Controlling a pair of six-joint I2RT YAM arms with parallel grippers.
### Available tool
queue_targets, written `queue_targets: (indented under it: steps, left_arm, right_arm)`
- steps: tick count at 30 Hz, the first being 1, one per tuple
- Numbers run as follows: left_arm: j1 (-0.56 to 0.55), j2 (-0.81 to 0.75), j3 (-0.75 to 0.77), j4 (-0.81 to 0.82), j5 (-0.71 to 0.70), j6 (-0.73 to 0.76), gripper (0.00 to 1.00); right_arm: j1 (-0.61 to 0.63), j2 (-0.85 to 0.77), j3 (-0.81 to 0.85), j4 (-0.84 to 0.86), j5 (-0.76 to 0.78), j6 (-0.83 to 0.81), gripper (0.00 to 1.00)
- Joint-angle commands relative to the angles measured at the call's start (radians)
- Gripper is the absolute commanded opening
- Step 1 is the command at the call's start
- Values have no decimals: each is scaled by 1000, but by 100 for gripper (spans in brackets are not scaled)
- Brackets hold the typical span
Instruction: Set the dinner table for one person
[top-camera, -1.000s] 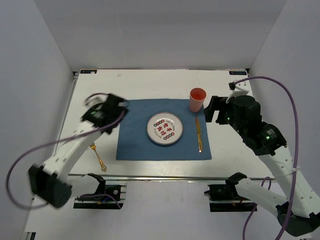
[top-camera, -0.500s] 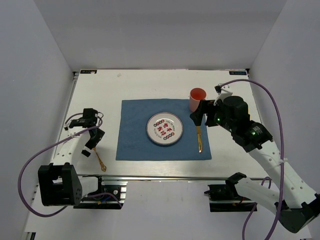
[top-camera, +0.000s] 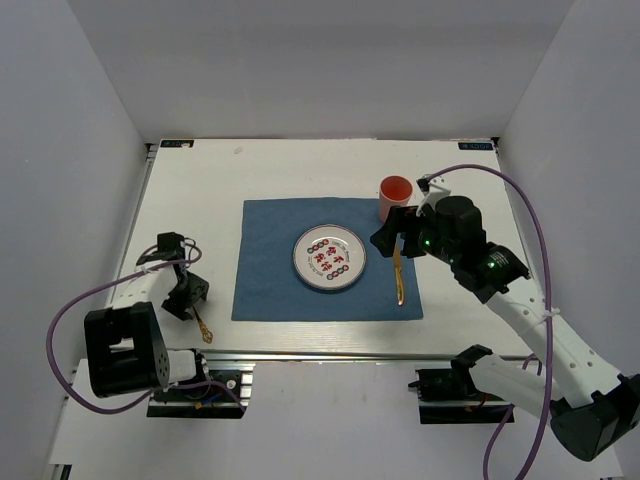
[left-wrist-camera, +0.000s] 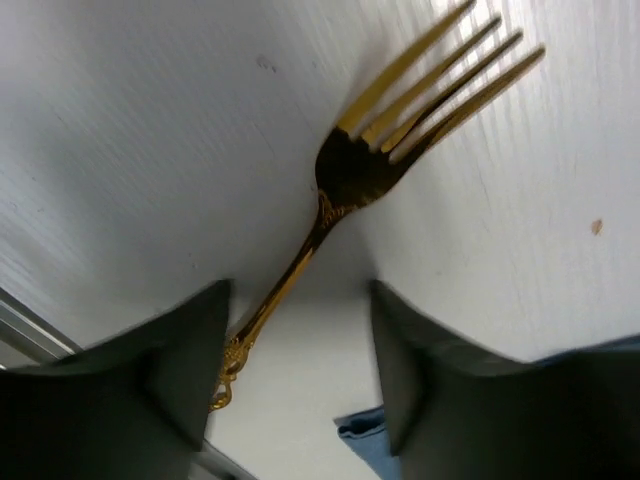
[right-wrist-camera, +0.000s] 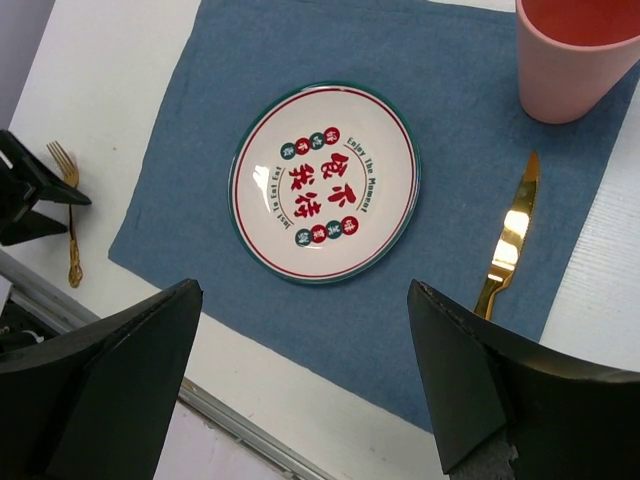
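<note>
The white dinner table (top-camera: 300, 165) carries a blue placemat (top-camera: 270, 260) with a patterned plate (top-camera: 329, 257) in its middle. A pink cup (top-camera: 395, 198) stands at the mat's far right corner and a gold knife (top-camera: 398, 270) lies right of the plate. A gold fork (top-camera: 197, 315) lies on the bare table left of the mat. My left gripper (top-camera: 185, 290) is open and low over the fork (left-wrist-camera: 350, 170), whose handle runs between the fingers, close to the left one. My right gripper (top-camera: 385, 238) is open and empty, high above the mat (right-wrist-camera: 200, 200) near the knife (right-wrist-camera: 508, 240).
The metal front rail (top-camera: 300, 352) runs just below the mat and the fork. White walls close the table on three sides. A corner of the placemat (left-wrist-camera: 365, 435) shows by my left gripper's right finger. The plate (right-wrist-camera: 325, 182) and cup (right-wrist-camera: 580, 55) show in the right wrist view.
My left arm has swung from the mat's left edge back and down to the fork. My right gripper has moved left from beside the cup to over the knife.
</note>
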Motion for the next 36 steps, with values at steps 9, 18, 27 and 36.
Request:
queue_targets:
  steps: [9, 18, 27, 36]
  left_arm:
    - [41, 24, -38, 159, 57, 49, 0]
    - [8, -5, 332, 1, 186, 294, 0]
    - [-107, 94, 638, -125, 437, 581, 0]
    - [-374, 245, 663, -129, 248, 580, 0]
  right_arm:
    - [-3, -38, 2, 36, 56, -21, 89]
    - [-3, -66, -21, 52, 40, -51, 89]
    - [-3, -80, 5, 33, 5, -114, 89]
    - [-3, -84, 49, -37, 68, -120, 89]
